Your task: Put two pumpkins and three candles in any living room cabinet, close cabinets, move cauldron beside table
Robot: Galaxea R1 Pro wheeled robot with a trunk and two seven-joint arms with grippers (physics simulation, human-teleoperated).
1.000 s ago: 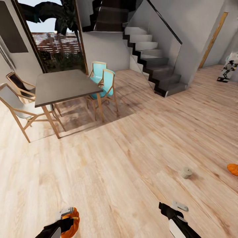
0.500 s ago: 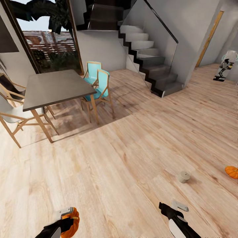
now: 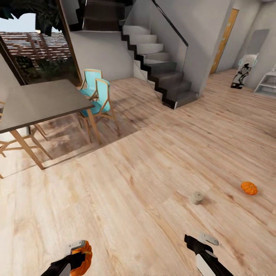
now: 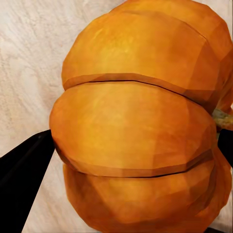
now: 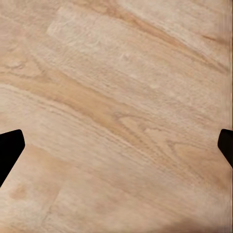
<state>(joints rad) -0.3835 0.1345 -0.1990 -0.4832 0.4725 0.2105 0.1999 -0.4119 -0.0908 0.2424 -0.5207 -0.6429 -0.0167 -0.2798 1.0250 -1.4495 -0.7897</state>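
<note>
Open floor [image 3: 145, 172] ahead; candle [image 3: 197, 197], pumpkin [image 3: 249, 188] right; table [image 3: 38, 101] left.

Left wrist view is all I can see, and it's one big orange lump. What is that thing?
Observer: A pumpkin. The left jaws are shut on it, low over a plank floor.
Operator: Is it the only one?
Observer: No. A second pumpkin sits on the floor, ahead and to the right.
Operator: Anything else lying about?
Observer: A cream candle is on the floor, nearer than that pumpkin and apart from it.
Operator: Is the other arm carrying something?
Observer: No. The right jaws are open, with bare floor between them.
</note>
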